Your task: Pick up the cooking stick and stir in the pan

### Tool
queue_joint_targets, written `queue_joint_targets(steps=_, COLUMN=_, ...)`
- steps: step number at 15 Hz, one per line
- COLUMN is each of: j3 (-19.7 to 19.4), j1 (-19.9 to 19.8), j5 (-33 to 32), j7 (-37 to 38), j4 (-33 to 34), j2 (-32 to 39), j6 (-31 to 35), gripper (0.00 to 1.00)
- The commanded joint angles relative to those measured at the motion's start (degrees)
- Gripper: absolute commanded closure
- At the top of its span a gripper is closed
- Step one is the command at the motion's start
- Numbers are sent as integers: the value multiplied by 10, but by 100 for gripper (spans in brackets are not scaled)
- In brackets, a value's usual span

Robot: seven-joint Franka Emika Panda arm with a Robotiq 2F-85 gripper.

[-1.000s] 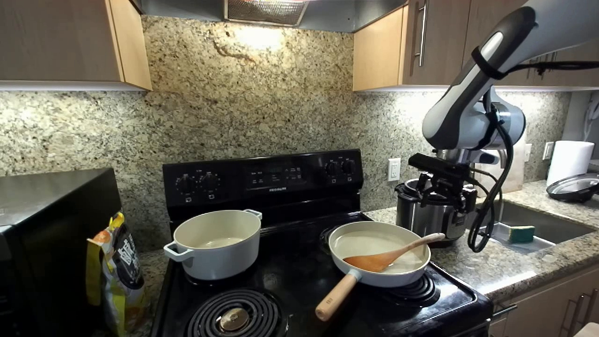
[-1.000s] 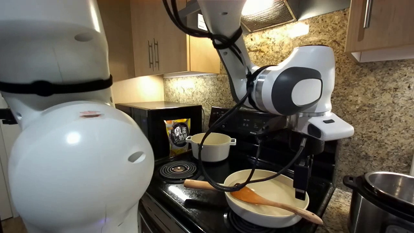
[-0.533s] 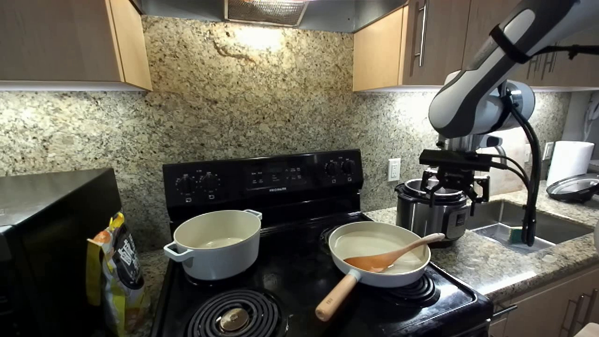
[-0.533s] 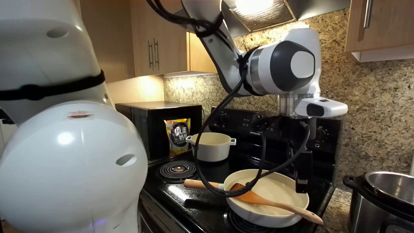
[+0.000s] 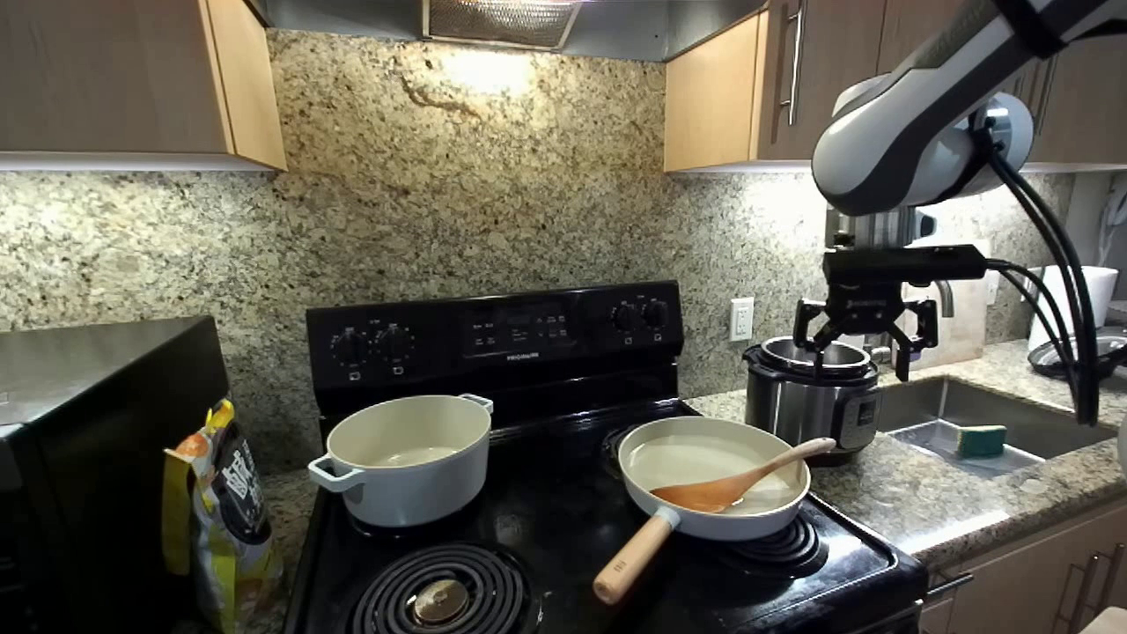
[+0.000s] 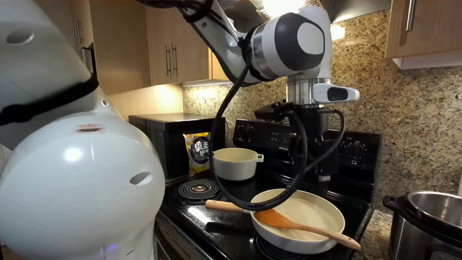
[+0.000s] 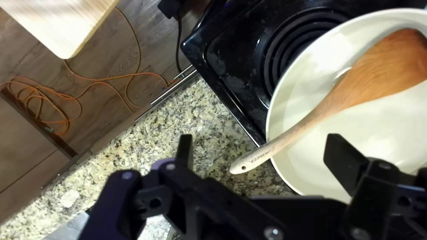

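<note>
The orange-brown wooden spatula [image 7: 337,100] with a flat, wide blade is lying in the shallow round white frying pan [image 5: 691,451]: the blade is resting inside, near the root of the pan's long pale wooden handle [image 5: 636,556], while the pale grip is slanting across the rim and sticking out. The pan's cream floor is gleaming around it. My black two-fingered pincer [image 7: 262,151] is hanging above that grip's end, well apart, its fingers spread wide. The pan is sitting over a black coil burner [image 5: 797,546] on a glossy black stove [image 5: 555,519]. On the same stove, a deep white two-handled pot [image 5: 401,484] is standing upright, showing its cream inside, and light is glinting on its floor. Just past the stove, a shiny round steel cooker [image 5: 810,412] with a black rim is standing open on the speckled stone table [image 5: 916,497]; a steel bowl [image 6: 445,206] is lining it. The grey steel sink [image 5: 1048,421] is holding a green-and-yellow sponge [image 5: 981,441]. Across the stove, a yellow-and-black printed bag [image 5: 238,528] is standing beside a black box-shaped appliance [image 5: 132,458], its contents hidden.
</note>
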Motion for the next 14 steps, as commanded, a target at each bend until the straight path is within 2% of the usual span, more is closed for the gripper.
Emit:
queue_joint_targets(steps=1, j3=19, j1=5, j5=-5, j7=-91, j4=-11, j2=-53, j6=-56, gripper=0)
queue_joint_targets(steps=5, j3=24, j1=23, j5=-14, j7=-181, j4=-4, j2=-52, j6=-58, gripper=0)
queue_joint_targets(steps=9, j3=13, j1=39, j5=-28, j7=-280, j4=-6, j2=-56, j6=-50, gripper=0)
queue_joint_targets(steps=10, j3=22, j1=31, j5=-13, j7=-233, j4=1, j2=-43, j6=-49, gripper=0)
queue_joint_targets(steps=14, j3=21, j1=32, j5=-13, j7=-237, j4=1, j2=-43, j6=-49, gripper=0)
